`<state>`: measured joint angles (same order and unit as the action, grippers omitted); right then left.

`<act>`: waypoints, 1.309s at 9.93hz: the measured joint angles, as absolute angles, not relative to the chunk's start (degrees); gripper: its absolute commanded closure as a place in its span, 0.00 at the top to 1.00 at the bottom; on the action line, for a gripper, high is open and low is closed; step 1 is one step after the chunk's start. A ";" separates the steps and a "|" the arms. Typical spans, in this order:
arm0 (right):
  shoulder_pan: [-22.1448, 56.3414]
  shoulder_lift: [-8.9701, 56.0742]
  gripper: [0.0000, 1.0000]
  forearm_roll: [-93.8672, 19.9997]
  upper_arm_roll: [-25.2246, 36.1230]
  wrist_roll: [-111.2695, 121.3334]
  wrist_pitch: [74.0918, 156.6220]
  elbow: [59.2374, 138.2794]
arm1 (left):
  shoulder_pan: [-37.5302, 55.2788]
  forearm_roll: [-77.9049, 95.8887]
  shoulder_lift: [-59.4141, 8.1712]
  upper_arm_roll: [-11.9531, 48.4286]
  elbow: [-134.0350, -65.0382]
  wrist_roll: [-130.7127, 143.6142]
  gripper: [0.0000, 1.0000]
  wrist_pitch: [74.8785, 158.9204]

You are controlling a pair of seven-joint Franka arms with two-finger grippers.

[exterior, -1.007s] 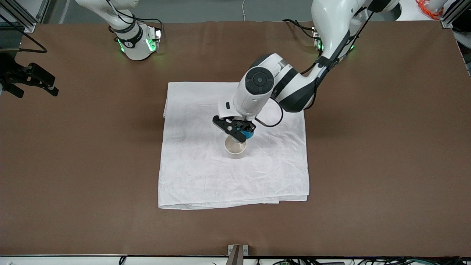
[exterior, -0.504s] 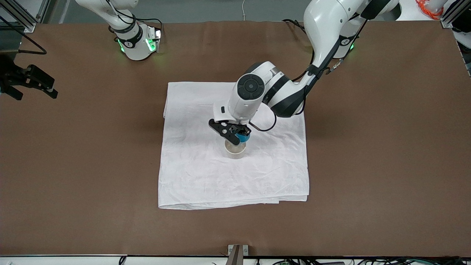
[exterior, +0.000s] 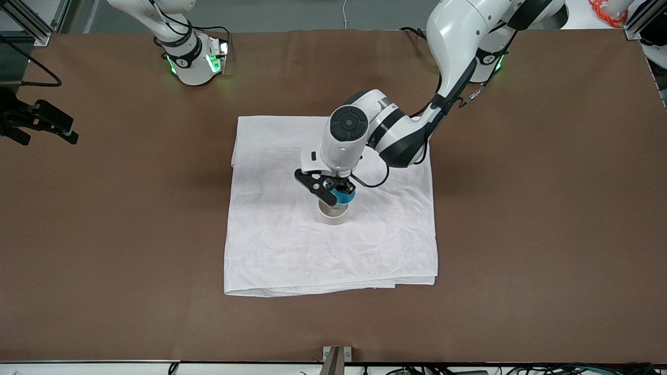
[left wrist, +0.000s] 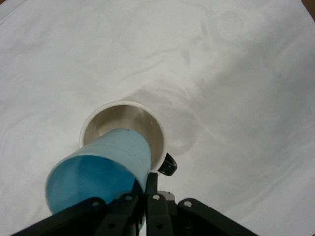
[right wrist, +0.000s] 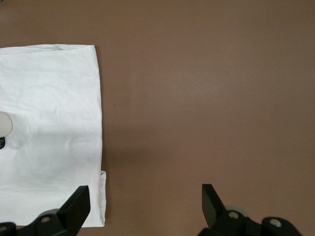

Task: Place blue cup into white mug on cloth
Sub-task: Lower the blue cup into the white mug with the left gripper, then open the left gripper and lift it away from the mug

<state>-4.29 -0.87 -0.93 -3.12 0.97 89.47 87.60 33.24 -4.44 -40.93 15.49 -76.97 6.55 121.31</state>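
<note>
The white mug [exterior: 332, 213] stands upright in the middle of the white cloth [exterior: 292, 250]. My left gripper [exterior: 333, 194] is shut on the rim of the blue cup [exterior: 345, 197] and holds it tilted right over the mug. In the left wrist view the blue cup [left wrist: 101, 169] leans with its base at the mug's opening [left wrist: 123, 123], and the mug's black handle [left wrist: 169, 164] shows beside my gripper [left wrist: 146, 189]. My right gripper [right wrist: 142, 206] is open and empty over bare table at the right arm's end; it shows at the front view's edge [exterior: 39, 122].
The brown table [exterior: 521, 208] surrounds the cloth on all sides. The cloth's corner [right wrist: 93, 216] and a sliver of the mug [right wrist: 4, 123] show in the right wrist view. A metal bracket [exterior: 336, 357] sits at the table's near edge.
My left gripper has moved with the blue cup a little lower, closer onto the mug. The right gripper has drifted slightly.
</note>
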 measured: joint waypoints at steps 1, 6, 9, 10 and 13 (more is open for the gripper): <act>-4.41 -0.86 1.00 -0.93 -3.12 0.97 89.44 87.60 | 33.25 -4.52 -41.12 15.49 -76.97 6.51 0.00 121.41; -4.50 -0.86 1.00 -0.93 -3.15 0.97 89.23 87.61 | 33.33 -7.56 -42.38 15.48 -76.95 6.42 0.02 123.67; -4.50 -0.79 1.00 -0.93 -3.17 0.97 89.22 87.66 | 33.61 -7.61 -43.06 15.49 -76.93 6.31 0.10 124.84; -4.50 -0.69 1.00 -0.94 -3.19 0.97 89.22 87.67 | 33.63 -7.62 -43.42 15.48 -76.93 6.27 0.31 125.42; -4.50 -0.50 1.00 -0.94 -3.23 0.97 89.22 87.67 | 33.63 -7.63 -44.10 15.47 -76.79 6.23 0.70 126.67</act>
<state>-4.50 -0.50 -0.94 -3.23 0.97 89.22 87.67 33.63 -7.63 -44.10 15.47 -76.79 6.23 126.67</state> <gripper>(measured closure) 0.000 0.727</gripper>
